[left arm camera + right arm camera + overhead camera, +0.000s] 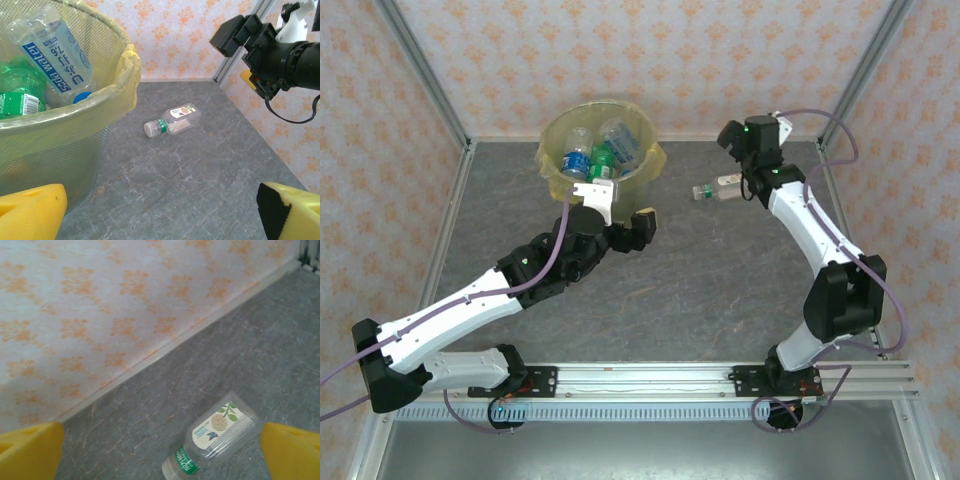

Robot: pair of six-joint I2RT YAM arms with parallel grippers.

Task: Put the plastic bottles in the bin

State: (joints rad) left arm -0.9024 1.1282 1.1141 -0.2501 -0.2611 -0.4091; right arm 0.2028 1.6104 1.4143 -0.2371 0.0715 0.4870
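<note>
From above, one bin [552, 165] lined in yellow stands at the far side of the table [700, 300]. It holds at least three bottles [603, 158], two clear and one green, though the heap is too tangled for a sure count. One lone bottle [717, 189] lies on its side on the table, well right of the bin. The left gripper [620, 216] hangs just in front of the bin, its fingers spread and holding nothing. The right gripper [748, 186] sits just beside the lone bottle. In the left wrist view, the left gripper [160, 215] is spread wide and empty. The bin [127, 70] is to the left with two bottles [55, 50] showing, and the lone bottle [172, 120] lies beyond on bare table under the right arm [280, 55]. In the right wrist view, the right gripper [162, 452] is spread wide with two yellow pads [30, 450] at the corners. The lone bottle [215, 437] lies between them, near the right one, and no contact shows.
</note>
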